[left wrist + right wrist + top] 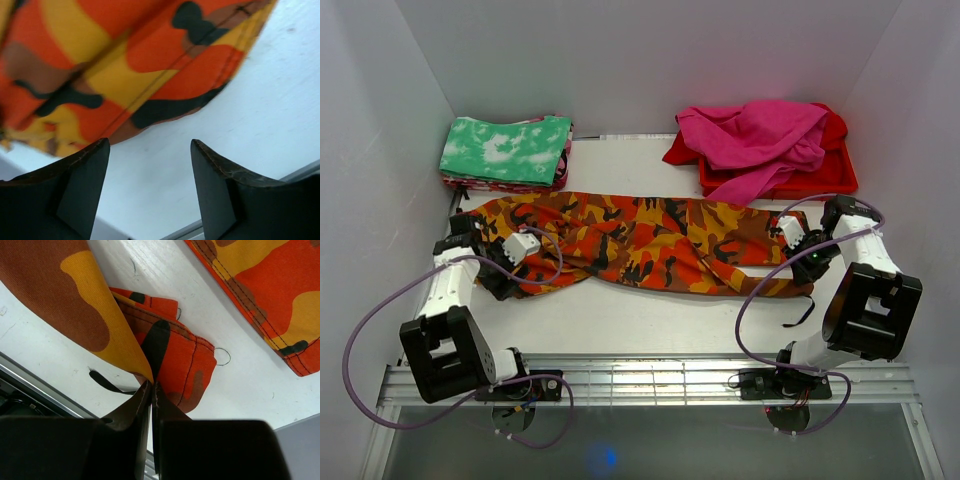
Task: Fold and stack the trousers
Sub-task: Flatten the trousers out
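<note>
Top external view: both arm bases sit at the near edge of the white table (620, 320), and each arm reaches to one end of the trousers (640, 240). The trousers lie stretched left to right across the middle of the table, twisted and bunched along their length.

At the left end, the left gripper (150, 145) is spread wide with nothing between its fingers; only bare table shows in the gap, and the camouflage hem lies just beyond the fingertips, apart from them. At the right end, the right gripper (151, 385) is pinched tight on a fold of the trousers, lifting that cloth off the table. A dark strap (107, 382) lies on the table just beside it.

Farther back, a green-and-white folded cloth (505, 150) tops a small stack in the far left corner. In the far right corner, a crumpled magenta garment (750, 135) rests on a red garment (830, 170).
</note>
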Robot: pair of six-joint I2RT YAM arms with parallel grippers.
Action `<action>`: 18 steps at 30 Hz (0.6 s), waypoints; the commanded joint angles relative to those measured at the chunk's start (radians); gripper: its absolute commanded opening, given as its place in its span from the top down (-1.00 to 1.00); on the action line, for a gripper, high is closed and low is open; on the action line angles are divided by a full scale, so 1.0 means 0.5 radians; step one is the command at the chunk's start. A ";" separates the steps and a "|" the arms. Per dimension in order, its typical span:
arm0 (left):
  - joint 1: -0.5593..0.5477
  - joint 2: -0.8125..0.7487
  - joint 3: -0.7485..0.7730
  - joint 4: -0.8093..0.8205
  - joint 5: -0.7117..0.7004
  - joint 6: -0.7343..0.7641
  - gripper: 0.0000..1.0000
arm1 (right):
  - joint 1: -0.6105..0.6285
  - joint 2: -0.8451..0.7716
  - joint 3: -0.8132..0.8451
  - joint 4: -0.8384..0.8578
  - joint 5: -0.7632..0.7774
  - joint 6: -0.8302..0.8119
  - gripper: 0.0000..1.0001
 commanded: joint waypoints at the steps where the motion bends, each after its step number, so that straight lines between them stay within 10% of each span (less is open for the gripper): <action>1: 0.006 0.022 -0.152 0.194 0.284 -0.098 -0.61 | -0.012 0.018 0.088 -0.053 -0.034 -0.003 0.84; 18: -0.034 0.378 -0.336 0.667 0.478 -0.350 -0.61 | -0.009 0.079 0.097 -0.013 -0.058 0.034 0.84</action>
